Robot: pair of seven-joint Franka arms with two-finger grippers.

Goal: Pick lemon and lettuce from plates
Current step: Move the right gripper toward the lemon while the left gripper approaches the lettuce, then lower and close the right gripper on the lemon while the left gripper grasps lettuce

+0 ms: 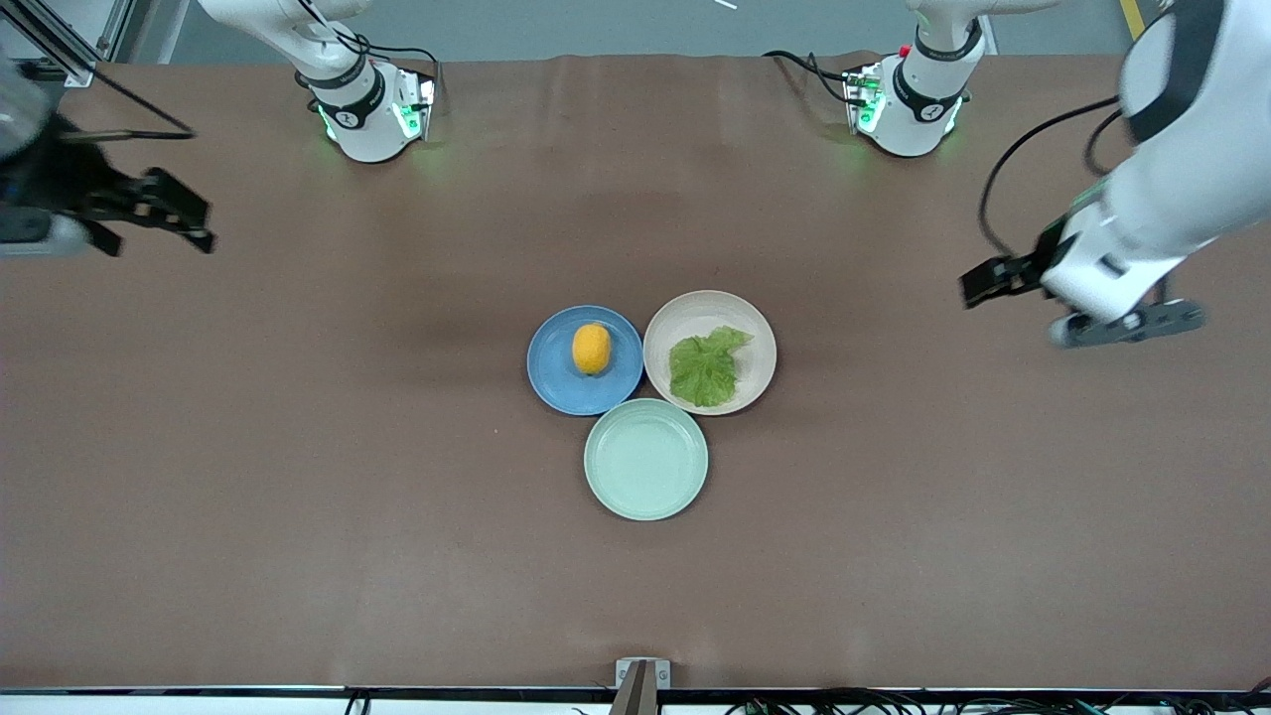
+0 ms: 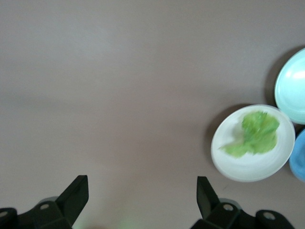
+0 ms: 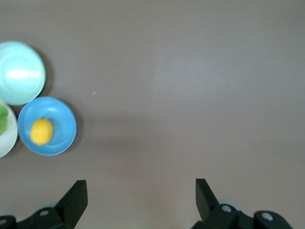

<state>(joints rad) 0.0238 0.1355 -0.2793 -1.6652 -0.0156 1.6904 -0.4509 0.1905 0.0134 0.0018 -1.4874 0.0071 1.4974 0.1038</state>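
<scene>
The lemon [image 1: 592, 349] lies on the blue plate [image 1: 556, 375] at the table's middle. The lettuce [image 1: 707, 367] lies flat on the beige-pink plate [image 1: 710, 301] beside it, toward the left arm's end. My left gripper [image 1: 978, 286] is open and empty over bare table toward the left arm's end. My right gripper [image 1: 204, 226] is open and empty over bare table toward the right arm's end. The left wrist view shows the open gripper [image 2: 143, 191] and the lettuce [image 2: 255, 133] on its plate [image 2: 248, 172]. The right wrist view shows the open gripper [image 3: 141, 191] and the lemon [image 3: 41, 131] on the blue plate [image 3: 63, 121].
An empty mint green plate [image 1: 645, 459] touches both plates and lies nearer to the front camera. It also shows in the left wrist view [image 2: 295, 86] and the right wrist view [image 3: 19, 71]. Brown table cover [image 1: 298, 447] spreads wide around the plates.
</scene>
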